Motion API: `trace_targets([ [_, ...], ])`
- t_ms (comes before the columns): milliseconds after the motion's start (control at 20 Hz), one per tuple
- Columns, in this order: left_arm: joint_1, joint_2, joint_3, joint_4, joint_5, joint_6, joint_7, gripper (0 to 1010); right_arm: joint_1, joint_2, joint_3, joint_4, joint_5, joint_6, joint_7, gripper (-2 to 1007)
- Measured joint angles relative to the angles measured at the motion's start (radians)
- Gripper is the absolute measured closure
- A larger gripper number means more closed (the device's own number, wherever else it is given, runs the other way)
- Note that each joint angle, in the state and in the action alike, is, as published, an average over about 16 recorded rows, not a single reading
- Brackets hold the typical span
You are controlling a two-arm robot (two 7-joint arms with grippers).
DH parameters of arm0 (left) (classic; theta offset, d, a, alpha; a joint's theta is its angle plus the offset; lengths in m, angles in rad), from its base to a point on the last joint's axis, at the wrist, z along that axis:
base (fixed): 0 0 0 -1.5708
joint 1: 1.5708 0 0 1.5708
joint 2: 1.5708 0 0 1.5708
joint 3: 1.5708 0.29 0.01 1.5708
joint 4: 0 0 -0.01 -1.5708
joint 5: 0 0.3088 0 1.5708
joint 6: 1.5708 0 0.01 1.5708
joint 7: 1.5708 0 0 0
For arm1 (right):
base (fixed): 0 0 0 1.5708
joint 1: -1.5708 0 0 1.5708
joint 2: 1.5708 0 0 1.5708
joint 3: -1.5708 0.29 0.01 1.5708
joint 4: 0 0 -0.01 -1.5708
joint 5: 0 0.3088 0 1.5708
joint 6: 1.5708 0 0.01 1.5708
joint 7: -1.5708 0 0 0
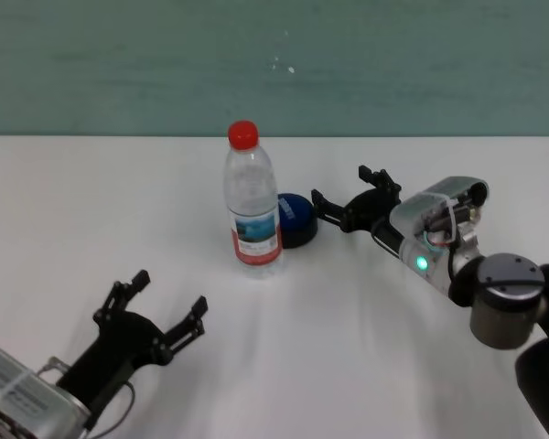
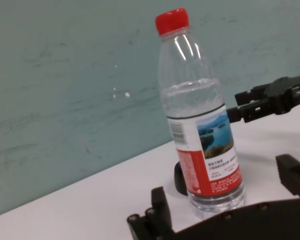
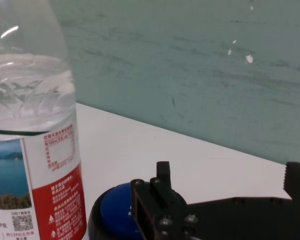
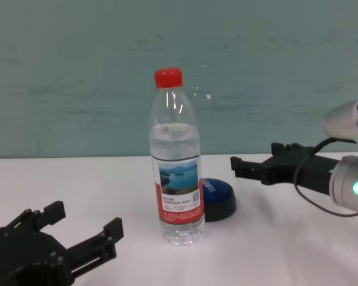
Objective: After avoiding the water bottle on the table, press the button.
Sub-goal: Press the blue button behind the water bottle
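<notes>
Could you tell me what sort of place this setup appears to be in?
Probably a robot test bench in a lab: a plain white table against a bare teal wall, holding only a water bottle and a blue button.

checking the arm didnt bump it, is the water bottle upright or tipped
Upright: the water bottle stands on its base on the table, red cap on top, beside the button.
</notes>
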Motion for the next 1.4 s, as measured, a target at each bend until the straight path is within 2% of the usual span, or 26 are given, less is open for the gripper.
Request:
trace_targets([
  [850, 0.000, 0.000, 0.000, 0.000, 0.000, 0.000, 0.000, 10, 0.057, -0.035, -0.014, 0.078, -0.018, -0.002, 0.001, 1],
  [1400, 0.000, 0.000, 0.000, 0.000, 0.000, 0.000, 0.000, 10, 0.066, -0.048, -0.038, 0.089, -0.024, -0.003, 0.020, 1],
])
